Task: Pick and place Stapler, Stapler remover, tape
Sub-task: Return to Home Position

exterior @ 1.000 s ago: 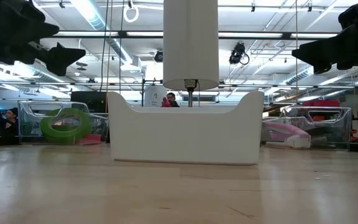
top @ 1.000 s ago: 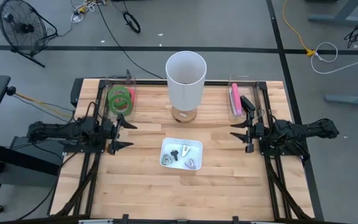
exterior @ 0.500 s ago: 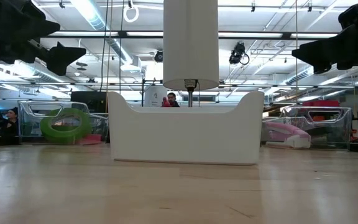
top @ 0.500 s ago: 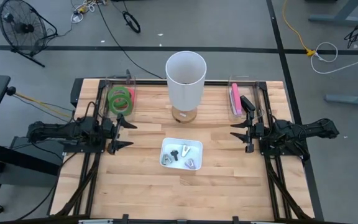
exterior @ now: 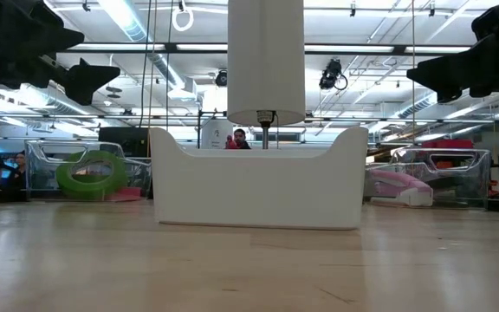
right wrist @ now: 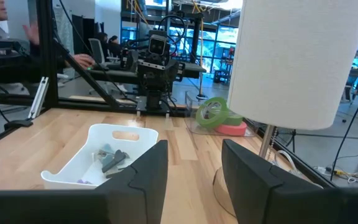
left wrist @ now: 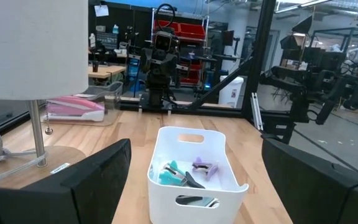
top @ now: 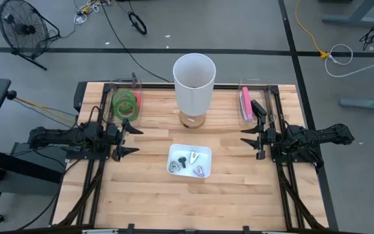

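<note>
In the white bin (top: 206, 151) at mid-desk (top: 239, 188) we count at least three stapler removers (top: 186, 161). The far-left clear bin (top: 126, 82) holds three tape rolls (two green (top: 123, 104), one pink (top: 136, 97)). The far-right clear bin (top: 252, 82) holds two staplers, pink (top: 245, 103) and black (top: 258, 107). One lamp (top: 194, 81) stands between. At the desk's sides, the left fingers (left wrist: 92, 186) and right fingers (right wrist: 135, 186) are spread apart, empty.

Black jointed arms (top: 63, 138) with angular dark fingers (left wrist: 98, 180)

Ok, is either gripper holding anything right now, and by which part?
Nothing is held. The left gripper and right gripper are both open and empty, well clear of the white bin.
</note>
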